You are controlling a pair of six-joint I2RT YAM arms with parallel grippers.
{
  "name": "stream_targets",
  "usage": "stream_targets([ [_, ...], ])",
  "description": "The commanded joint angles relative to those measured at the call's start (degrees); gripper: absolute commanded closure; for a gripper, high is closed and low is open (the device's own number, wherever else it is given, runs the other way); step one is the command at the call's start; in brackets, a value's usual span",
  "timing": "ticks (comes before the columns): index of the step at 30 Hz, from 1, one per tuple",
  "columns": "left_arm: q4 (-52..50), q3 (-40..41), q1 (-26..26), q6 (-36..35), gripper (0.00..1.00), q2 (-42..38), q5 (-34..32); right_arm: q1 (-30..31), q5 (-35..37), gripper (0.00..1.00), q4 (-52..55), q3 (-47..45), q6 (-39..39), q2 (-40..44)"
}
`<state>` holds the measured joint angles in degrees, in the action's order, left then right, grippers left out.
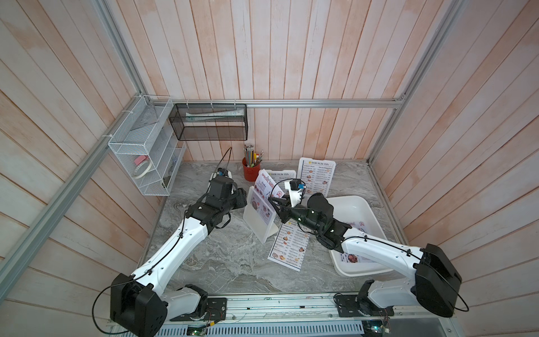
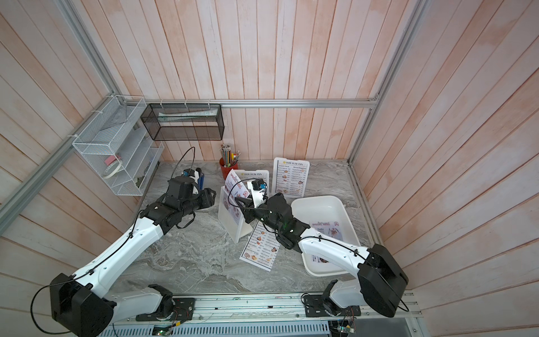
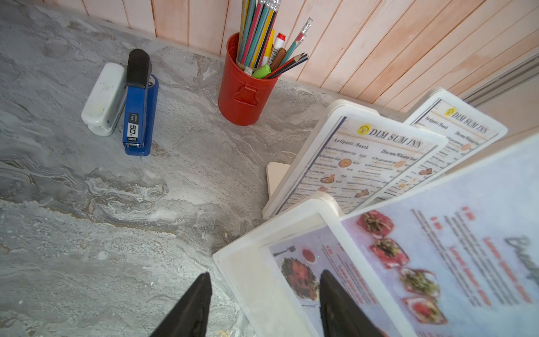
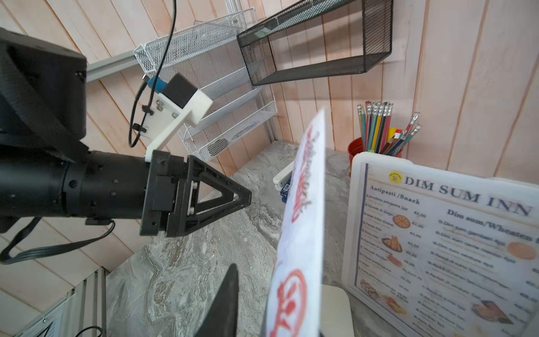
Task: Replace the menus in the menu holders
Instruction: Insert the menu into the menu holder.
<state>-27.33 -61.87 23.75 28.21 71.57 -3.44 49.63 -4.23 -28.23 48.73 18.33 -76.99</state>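
Top view: two robot arms reach over a grey marbled table (image 1: 218, 262). Mid-table stands the nearest menu holder (image 1: 258, 224), a white frame. A lilac special menu (image 1: 267, 182) is partly slotted into it, its upper part sticking out and leaning. The left gripper (image 1: 242, 199) is just beside the frame's side, and the right gripper (image 1: 274, 201) is at the sheet. Behind them, two more holders (image 1: 316, 175) display Dim Sum Inn menus. A loose Dim Sum Inn sheet (image 1: 288, 248) lies flat by the nearest frame, next to a white tray (image 1: 367, 210) holding other lilac sheets (image 1: 353, 258).

Left wrist view: the two black fingers (image 3: 189, 303) are spread wide, straddling the frame's edge without squeezing it. A blue stapler (image 3: 140, 111) and a red pencil cup (image 3: 245, 90) stand beyond.

Right wrist view: the lilac sheet appears edge-on. The one visible finger (image 4: 226, 303) stands clear of the paper, so nothing is pinched. The other finger is hidden.
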Motion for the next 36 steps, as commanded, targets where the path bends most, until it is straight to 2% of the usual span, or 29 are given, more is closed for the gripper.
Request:
stream_targets([
  [1,-0.7,-2.0,0.0,-0.4,0.31,0.2,0.8,-0.3,2.8,0.75,4.1,3.3,-3.0,0.6],
  [9,-1.4,-3.8,0.1,-0.7,0.24,0.4,2.1,-1.0,1.0,0.84,7.6,7.2,-3.4,-3.5],
  [17,-2.0,-8.2,0.2,-1.6,0.13,0.7,6.5,-1.1,-1.1,0.86,8.7,7.8,-2.1,-6.4],
  [21,-1.6,-10.0,0.7,-2.4,0.1,2.1,8.0,-1.1,-1.4,0.82,10.6,8.4,-2.1,-5.0],
  [25,-1.2,-11.8,1.6,-3.5,0.06,4.7,8.6,-1.2,-0.6,0.72,11.9,8.6,-2.5,-1.2],
  [30,-1.1,-12.8,2.7,-5.4,0.05,7.9,5.5,-2.1,2.0,0.71,15.2,8.8,-2.8,2.3],
  [36,-2.1,-11.6,4.7,-8.1,0.07,9.7,2.1,-4.8,3.2,0.72,18.4,8.0,0.2,3.4],
])
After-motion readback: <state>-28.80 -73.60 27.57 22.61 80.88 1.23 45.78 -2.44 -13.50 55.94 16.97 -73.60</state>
